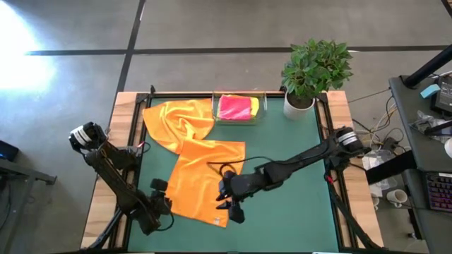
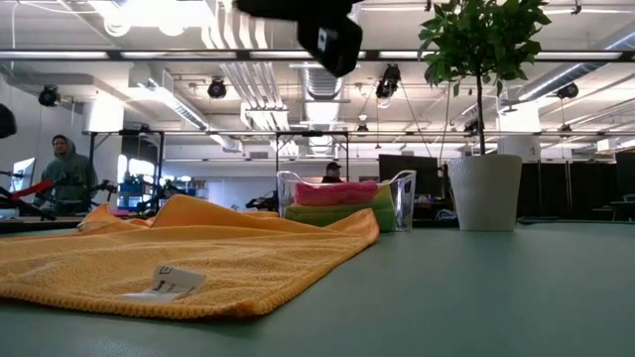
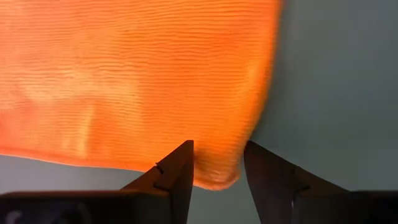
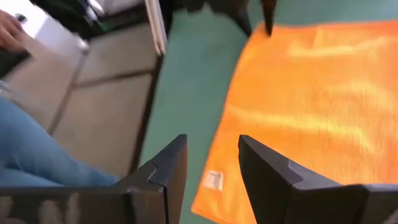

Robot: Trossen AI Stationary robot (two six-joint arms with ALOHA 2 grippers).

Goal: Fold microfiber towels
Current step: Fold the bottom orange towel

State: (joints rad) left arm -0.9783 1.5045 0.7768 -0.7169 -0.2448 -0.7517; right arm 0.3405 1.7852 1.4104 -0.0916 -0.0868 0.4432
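Note:
An orange towel point(image 1: 205, 180) lies spread flat on the green table, with a white label point(image 2: 164, 283) at its near right corner. More orange cloth point(image 1: 176, 121) lies rumpled at the far left, overlapping it. My left gripper point(image 1: 161, 190) is open at the flat towel's left edge, with a towel corner point(image 3: 214, 177) between its fingers. My right gripper point(image 1: 229, 204) is open and empty, raised above the labelled corner point(image 4: 213, 180). Pink, yellow and green towels point(image 1: 238, 107) lie stacked in a clear tray. My left gripper stands with its open fingers point(image 3: 177, 171) on either side of the orange towel's corner point(image 3: 217, 174), which lies flat on the table. I cannot tell whether the fingers touch the cloth.
The clear tray point(image 1: 261, 106) stands at the table's far edge, and a potted plant point(image 1: 311, 70) stands at the far right corner. Bare green table point(image 1: 289, 212) lies to the right of the towel. People show in the room beyond the table point(image 2: 67, 174).

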